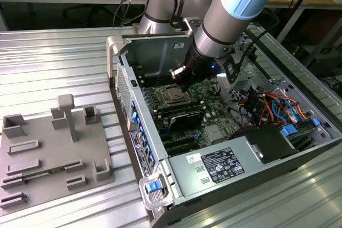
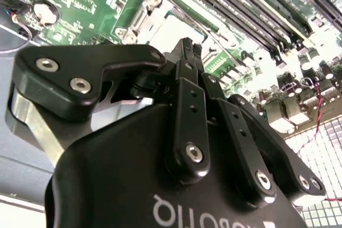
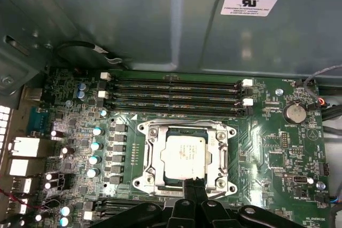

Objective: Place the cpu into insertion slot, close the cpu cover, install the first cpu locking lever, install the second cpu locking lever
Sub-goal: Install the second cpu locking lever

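Over the motherboard (image 1: pixel 206 111), your gripper (image 3: pixel 193 186) hangs with fingertips pressed together, gripping nothing, just beside the insertion slot (image 3: pixel 184 156). Your first wrist view shows the cpu (image 3: pixel 183 155) seated there, the cpu cover (image 3: pixel 218 153) flat around it; your exterior view adds the computer case (image 1: pixel 230 164).

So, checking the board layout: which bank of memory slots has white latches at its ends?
The memory slots between the cpu cover and the chassis wall.
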You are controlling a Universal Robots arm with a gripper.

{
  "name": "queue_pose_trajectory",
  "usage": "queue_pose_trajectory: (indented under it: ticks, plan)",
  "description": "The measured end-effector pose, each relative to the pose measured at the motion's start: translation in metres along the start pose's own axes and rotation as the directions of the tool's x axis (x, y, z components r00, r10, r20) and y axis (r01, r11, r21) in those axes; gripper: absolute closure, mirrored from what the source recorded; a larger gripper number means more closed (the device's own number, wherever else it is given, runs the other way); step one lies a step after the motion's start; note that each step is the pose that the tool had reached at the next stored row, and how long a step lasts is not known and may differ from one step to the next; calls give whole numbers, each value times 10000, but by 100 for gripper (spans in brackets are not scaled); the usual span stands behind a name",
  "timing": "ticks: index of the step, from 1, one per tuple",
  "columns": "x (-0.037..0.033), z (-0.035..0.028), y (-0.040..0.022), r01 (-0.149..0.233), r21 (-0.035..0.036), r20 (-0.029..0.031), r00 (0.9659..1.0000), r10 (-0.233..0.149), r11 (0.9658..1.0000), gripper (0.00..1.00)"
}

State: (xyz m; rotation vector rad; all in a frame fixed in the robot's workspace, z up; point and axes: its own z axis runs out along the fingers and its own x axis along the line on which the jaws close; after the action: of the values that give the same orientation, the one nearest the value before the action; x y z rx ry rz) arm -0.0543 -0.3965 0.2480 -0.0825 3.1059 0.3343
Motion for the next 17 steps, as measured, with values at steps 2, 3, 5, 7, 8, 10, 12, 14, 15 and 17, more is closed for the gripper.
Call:
queue_pose_trajectory:
  ticks: [2, 3, 5, 7, 8, 10, 12, 14, 15, 17]
  plan:
    - [-30, -2, -2, -2, -2, -1, 10000, 2, 10000, 89]
    - [-30, -6, -3, -3, -2, 0, 10000, 3, 10000, 89]
    - [-28, -17, -42, -2, 0, -1, 10000, 2, 10000, 89]
    - [-24, -30, -103, -2, 1, -2, 10000, 2, 10000, 89]
    - [-19, -47, -187, -1, -2, -1, 10000, 1, 10000, 89]
    - [19, -49, -266, -4, -34, 0, 10000, 4, 10000, 89]
    - [61, -45, -282, -3, -111, 4, 10000, 3, 9999, 89]
    - [136, -39, -295, -4, -256, 11, 10000, 5, 9997, 89]
    - [204, -36, -297, -6, -447, 21, 10000, 7, 9990, 89]
    - [255, -24, -304, -6, -466, 22, 10000, 7, 9989, 89]
